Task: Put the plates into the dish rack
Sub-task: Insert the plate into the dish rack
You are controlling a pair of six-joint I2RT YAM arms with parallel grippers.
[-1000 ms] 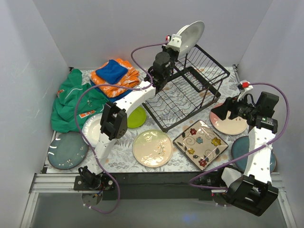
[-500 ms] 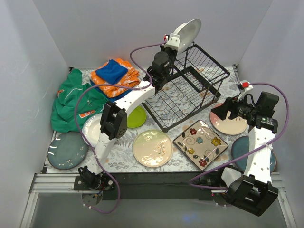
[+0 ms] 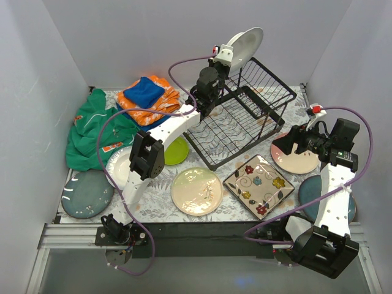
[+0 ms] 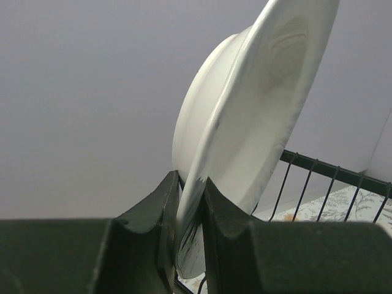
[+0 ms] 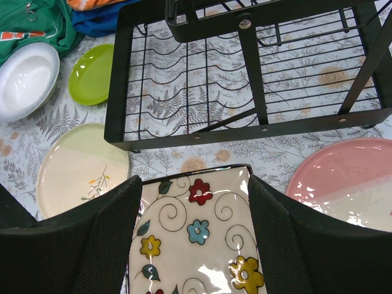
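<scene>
My left gripper (image 3: 225,56) is shut on the rim of a white plate (image 3: 244,46) and holds it on edge above the back corner of the black wire dish rack (image 3: 245,110). The left wrist view shows the plate (image 4: 257,110) pinched between the fingers (image 4: 153,214). My right gripper (image 3: 283,146) is open and empty, hovering above the pink-and-cream plate, right of the rack. On the table lie a square flowered plate, a cream-green floral plate (image 3: 196,190), a lime green plate (image 3: 177,150), a second white plate (image 3: 116,166) and two dark teal plates (image 3: 87,193) (image 3: 309,193).
Folded orange and blue cloths (image 3: 147,95) lie at the back left, with a green cloth (image 3: 95,128) beside them. Grey walls enclose the table on three sides. The rack's lower slotted tray (image 5: 202,92) holds nothing.
The white plate in my left gripper rose slightly and came back to about the same place. The right arm has not moved.
</scene>
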